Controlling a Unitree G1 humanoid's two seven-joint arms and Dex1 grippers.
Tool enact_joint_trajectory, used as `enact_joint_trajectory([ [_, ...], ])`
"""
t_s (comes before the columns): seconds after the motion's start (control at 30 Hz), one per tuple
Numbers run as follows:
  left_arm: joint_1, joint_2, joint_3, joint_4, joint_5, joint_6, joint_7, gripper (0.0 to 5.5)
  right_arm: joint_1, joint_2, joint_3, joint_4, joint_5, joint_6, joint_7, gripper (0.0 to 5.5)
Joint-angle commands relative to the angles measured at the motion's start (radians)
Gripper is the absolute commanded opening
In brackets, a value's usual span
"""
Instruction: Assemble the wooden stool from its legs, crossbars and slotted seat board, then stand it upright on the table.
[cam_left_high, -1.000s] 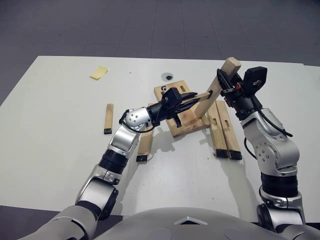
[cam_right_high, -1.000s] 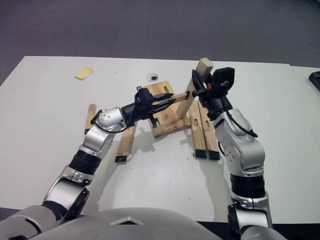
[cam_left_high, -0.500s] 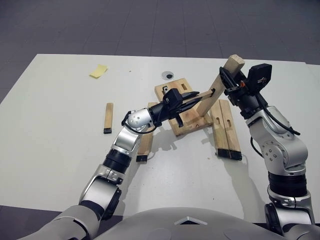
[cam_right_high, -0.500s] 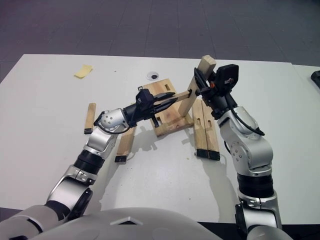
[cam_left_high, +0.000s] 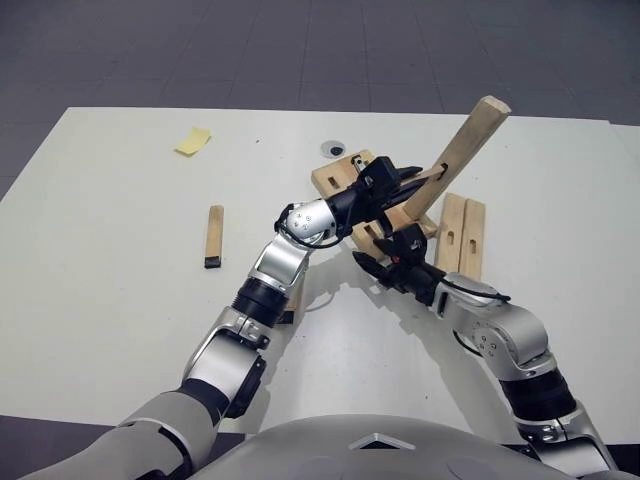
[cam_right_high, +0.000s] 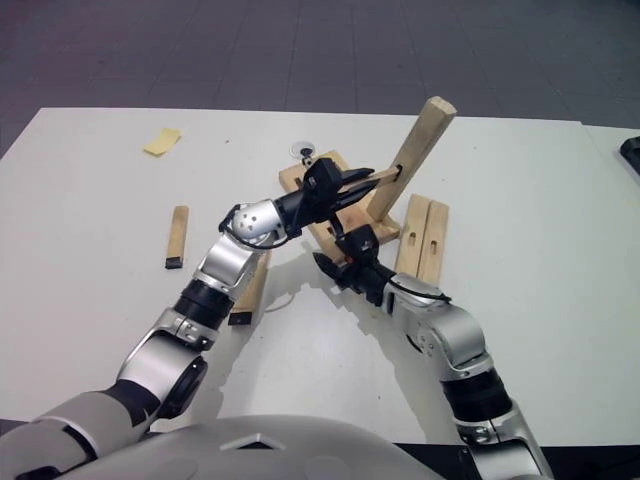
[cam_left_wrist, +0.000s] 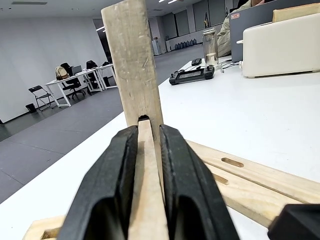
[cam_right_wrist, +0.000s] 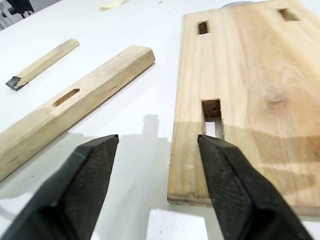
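**Right arm lets go of the leg and goes down to the board**

Since one second ago the right gripper (cam_right_wrist: 157, 141) has released the raised leg (cam_left_high: 467, 138) and has dropped low, to the near edge of the seat board (cam_right_wrist: 250, 75). Its jaws are wide apart and nothing is between them. In the right wrist view one finger stands in front of the board's near corner, beside a slot, and the other over the bare table (cam_left_high: 120, 250). If they touch the wood, I cannot tell.

The left gripper (cam_left_wrist: 149, 131) has stretched further forward in the same time. Its jaws are clamped on a crossbar (cam_left_wrist: 147, 200), and the far end of this crossbar sits in the slot of the raised leg. The leg leans more than before, with its top tilted to the robot's right and away. Its lower end is in view just past the left gripper's fingers, over the seat board.

The seat board lies flat on the table, slots facing up. Two more legs (cam_left_high: 460, 235) lie side by side just to the right of it. A fourth leg (cam_right_wrist: 75, 106) lies on the table under the left forearm. A second crossbar (cam_left_high: 215, 235) lies alone further to the left, well apart from the board. A yellow note (cam_left_high: 197, 143) is near the far left part of the table.
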Motion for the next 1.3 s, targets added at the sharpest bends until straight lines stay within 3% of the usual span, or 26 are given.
enact_joint_trajectory([
  [0.03, -0.031, -0.023, -0.002, 0.003, 0.019, 0.000, 0.011, 0.58, -0.001, 0.015, -0.069, -0.042, 0.033, -0.018, 0.057, 3.66],
  [0.2, -0.034, -0.023, 0.007, 0.013, 0.029, -0.002, 0.023, 0.58, 0.026, -0.084, -0.191, -0.152, 0.130, -0.005, 0.220, 4.44],
  [0.37, -0.033, -0.019, 0.009, 0.021, 0.039, -0.003, 0.032, 0.58, -0.026, -0.135, -0.464, -0.243, 0.544, 0.028, 0.353, 5.20],
  [0.47, -0.031, -0.017, 0.007, 0.023, 0.041, -0.002, 0.034, 0.57, -0.201, -0.095, -0.624, -0.126, 0.753, -0.030, 0.200, 5.40],
  [0.6, -0.023, -0.016, -0.001, 0.024, 0.042, 0.001, 0.032, 0.57, -0.425, -0.072, -0.719, 0.029, 0.793, -0.137, -0.020, 5.40],
  [0.67, -0.015, -0.014, -0.003, 0.020, 0.041, 0.005, 0.031, 0.57, -0.491, -0.072, -0.712, 0.109, 0.688, -0.178, -0.114, 5.40],
  [0.8, -0.009, -0.014, -0.005, 0.022, 0.044, 0.008, 0.033, 0.57, -0.589, -0.090, -0.656, 0.487, 0.331, -0.265, -0.398, 5.40],
  [0.9, -0.011, -0.016, -0.004, 0.024, 0.044, 0.011, 0.036, 0.57, -0.550, -0.089, -0.457, 0.539, 0.097, -0.287, -0.327, 5.40],
  [0.97, -0.012, -0.017, 0.000, 0.027, 0.040, 0.017, 0.036, 0.57, -0.524, -0.045, -0.413, 0.519, 0.050, -0.287, -0.309, 5.40],
  [1.3, -0.002, -0.025, 0.015, 0.034, 0.021, 0.056, 0.038, 0.57, -0.483, 0.041, -0.441, 0.482, -0.035, -0.289, -0.270, 5.40],
])
